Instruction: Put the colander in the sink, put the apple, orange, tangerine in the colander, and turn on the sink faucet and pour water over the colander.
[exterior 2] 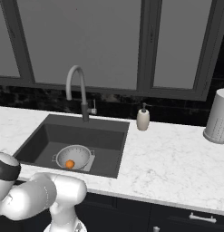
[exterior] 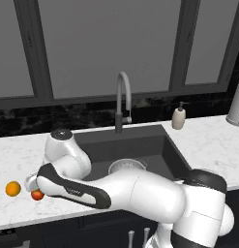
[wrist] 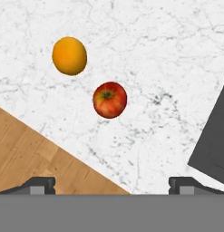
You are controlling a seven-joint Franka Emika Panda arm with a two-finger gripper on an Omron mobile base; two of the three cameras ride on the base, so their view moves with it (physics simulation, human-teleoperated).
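A white marble counter (exterior 2: 168, 163) runs beneath dark-framed windows, and we see a cream soap dispenser (exterior 2: 143, 118) and a white perforated canister (exterior 2: 217, 117) standing right of the dark grey rectangular sink (exterior 2: 63, 136). The tall grey gooseneck faucet (exterior 2: 77, 90) rises behind the basin. Inside sits the silvery perforated colander (exterior 2: 74, 157), holding the small deep-orange tangerine (exterior 2: 70, 164). Left of the sink, the red apple (wrist: 109, 99) and the yellow-orange orange (wrist: 69, 55) lie near each other, apart, on the marble. Our gripper (wrist: 112, 183) hovers above the apple, fingertips spread wide, holding nothing.
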